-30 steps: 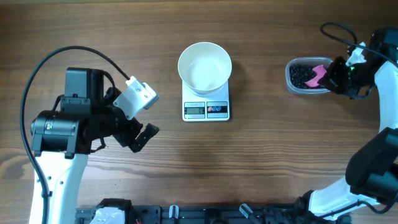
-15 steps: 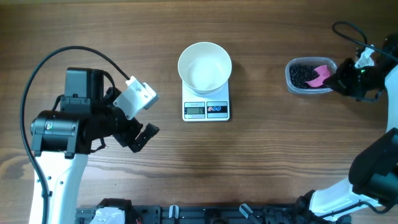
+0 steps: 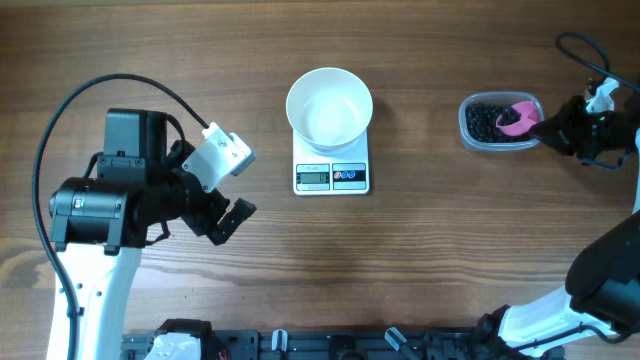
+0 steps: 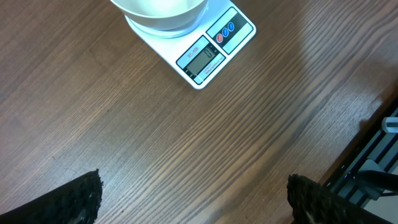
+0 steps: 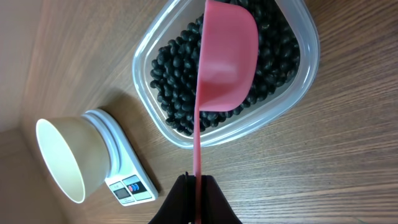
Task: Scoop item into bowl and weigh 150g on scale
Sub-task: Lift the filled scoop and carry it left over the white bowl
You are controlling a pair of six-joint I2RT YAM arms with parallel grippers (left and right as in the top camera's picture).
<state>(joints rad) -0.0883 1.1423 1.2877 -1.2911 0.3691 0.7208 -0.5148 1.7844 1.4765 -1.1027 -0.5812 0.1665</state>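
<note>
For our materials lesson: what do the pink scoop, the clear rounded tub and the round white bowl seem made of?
The pink scoop looks like matte plastic: thin, evenly coloured. The clear rounded tub looks like glossy transparent plastic; black beans show through its wall. The round white bowl is smooth and opaque: ceramic or plastic, unclear.

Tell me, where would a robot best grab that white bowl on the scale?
Probably by its rim, from straight above. The white bowl sits upright and empty on the scale, with no handle, so one finger can go inside the wall, one outside.
</note>
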